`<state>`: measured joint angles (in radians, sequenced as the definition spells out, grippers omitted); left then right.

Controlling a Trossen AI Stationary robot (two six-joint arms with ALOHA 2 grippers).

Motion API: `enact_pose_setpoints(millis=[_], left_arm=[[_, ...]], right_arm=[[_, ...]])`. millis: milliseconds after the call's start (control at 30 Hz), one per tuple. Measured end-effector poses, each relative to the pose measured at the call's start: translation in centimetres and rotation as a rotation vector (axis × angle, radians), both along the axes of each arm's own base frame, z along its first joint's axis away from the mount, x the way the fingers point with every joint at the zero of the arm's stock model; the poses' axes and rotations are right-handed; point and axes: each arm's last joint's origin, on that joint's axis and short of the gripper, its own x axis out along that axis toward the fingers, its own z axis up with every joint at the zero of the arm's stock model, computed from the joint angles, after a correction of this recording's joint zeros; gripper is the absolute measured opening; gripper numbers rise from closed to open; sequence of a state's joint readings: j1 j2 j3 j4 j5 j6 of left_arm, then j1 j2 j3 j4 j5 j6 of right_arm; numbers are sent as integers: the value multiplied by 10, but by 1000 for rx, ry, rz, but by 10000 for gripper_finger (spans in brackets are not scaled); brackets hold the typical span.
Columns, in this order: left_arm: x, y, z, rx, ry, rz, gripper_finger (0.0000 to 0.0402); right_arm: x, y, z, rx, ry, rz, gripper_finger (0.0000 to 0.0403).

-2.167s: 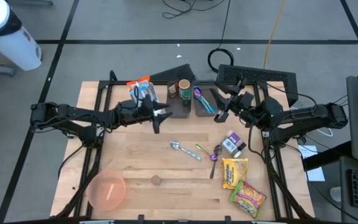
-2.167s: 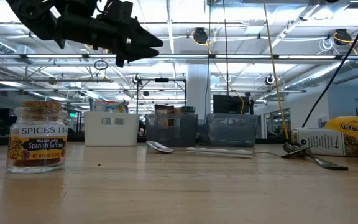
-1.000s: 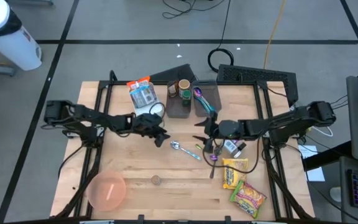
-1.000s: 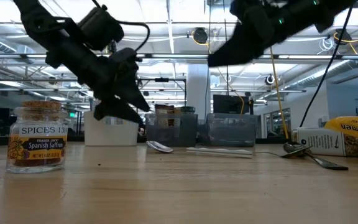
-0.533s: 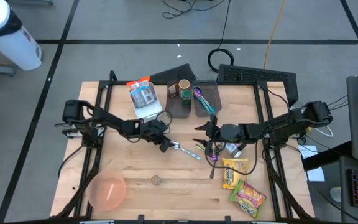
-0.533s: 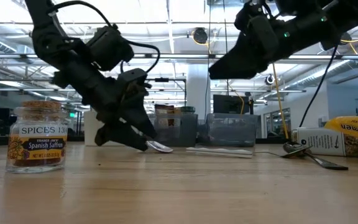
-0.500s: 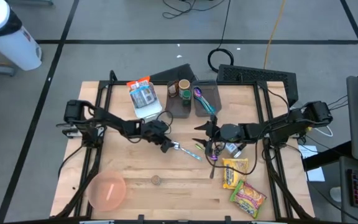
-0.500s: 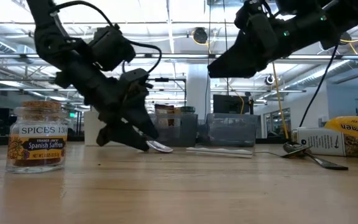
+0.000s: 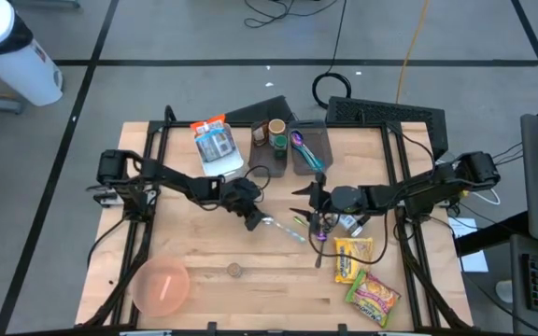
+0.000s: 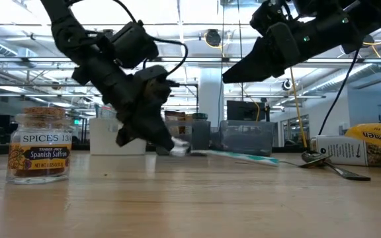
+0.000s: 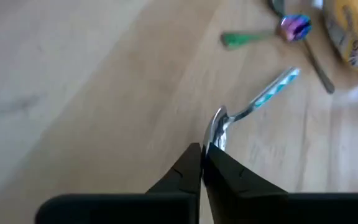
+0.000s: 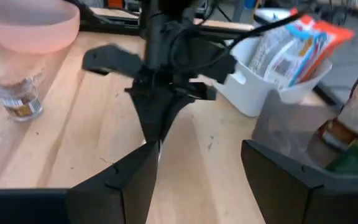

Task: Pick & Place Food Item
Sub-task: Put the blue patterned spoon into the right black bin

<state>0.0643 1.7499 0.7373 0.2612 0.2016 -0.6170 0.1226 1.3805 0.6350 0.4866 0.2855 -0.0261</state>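
1. My left gripper point(image 11: 202, 163) has its fingers pressed together on the bowl end of the spoon with the blue-and-white handle point(image 11: 272, 93). The pinch is made, so I judge the pick part of this step done or nearly so.

2. In the low view the spoon point(image 10: 237, 156) looks tilted, bowl end up at my fingertips and handle trailing toward the table point(image 9: 194, 252). That view is blurred there, so I cannot say whether the handle tip has left the wood.

3. What is left: lifting it clear and setting it down somewhere. My guess is the grey bins point(image 9: 292, 154) at the back edge, where other utensils already stand, but the task line does not name a place.

4. The food packets point(image 9: 353, 259) near the right front corner, the spice jar point(image 10: 39, 145) and the pink bowl point(image 9: 162, 285) are untouched by either arm.

5. My left arm reaches in from the left edge toward the table's middle, wrist pitched down so the fingers meet the spoon steeply.

6. My right gripper point(image 12: 194, 155) hangs above the table just right of centre, over the purple spoon point(image 9: 320, 233), jaws well apart and holding nothing, facing my left gripper.
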Motion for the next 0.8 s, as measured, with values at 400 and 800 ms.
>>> enact_pose_setpoints(millis=[400, 800], left_arm=[[-5, 16, 90, 350, 2, 91, 4], [6, 22, 152, 541, -175, 128, 2]], right_arm=[[-5, 16, 50, -373, -46, -60, 216], [18, 39, 76, -651, 126, -234, 212]])
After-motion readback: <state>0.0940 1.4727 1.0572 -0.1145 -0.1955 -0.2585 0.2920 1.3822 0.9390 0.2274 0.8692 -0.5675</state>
